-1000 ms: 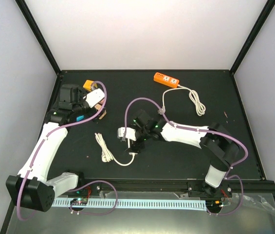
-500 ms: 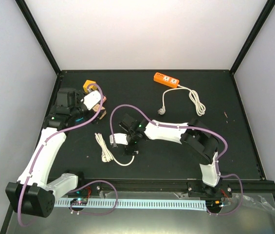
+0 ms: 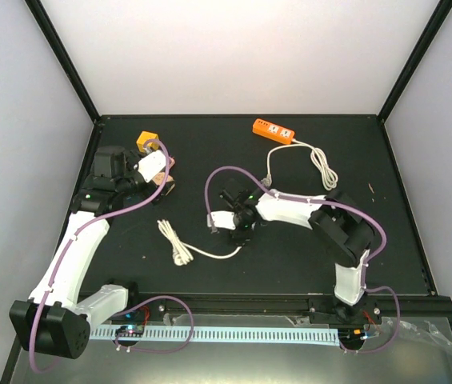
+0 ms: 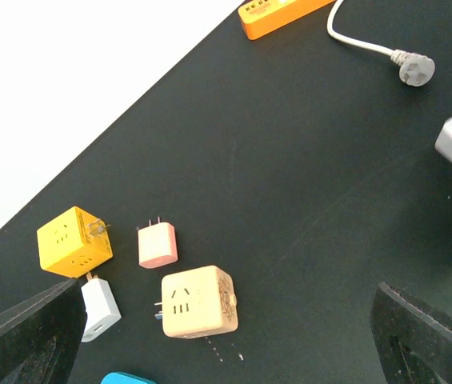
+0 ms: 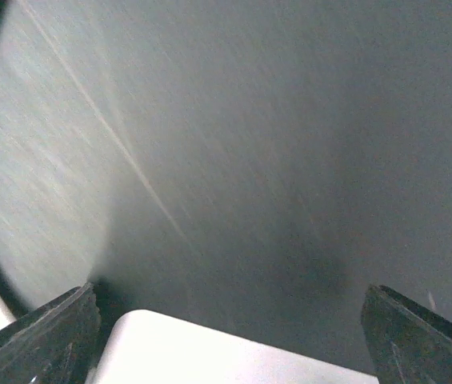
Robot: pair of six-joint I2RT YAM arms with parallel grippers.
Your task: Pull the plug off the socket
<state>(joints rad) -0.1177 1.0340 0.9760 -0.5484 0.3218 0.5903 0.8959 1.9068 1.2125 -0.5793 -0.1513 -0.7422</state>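
Top external: right end effector (image 3: 227, 221) sits near the middle of the worktop (image 3: 306, 256), with a white block (image 3: 214, 221) at its tip. Right wrist view is blurred. Its fingers (image 5: 42, 336) stand well apart and the block fills the bottom of the gap; can't tell if it's clamped. White cable (image 3: 210, 254) trails from under that end effector toward the near-left corner; can't tell if it's seated in the block.

Left end effector (image 4: 226, 283) hangs over the far-left corner, fingers spread wide, holding nothing. Under it are a yellow cube (image 4: 74, 240), pink adapter (image 4: 158, 244), beige cube socket (image 4: 198, 300) and white adapter (image 4: 100, 308). Orange power strip (image 3: 274, 130) lies by the far edge with its cord loose.
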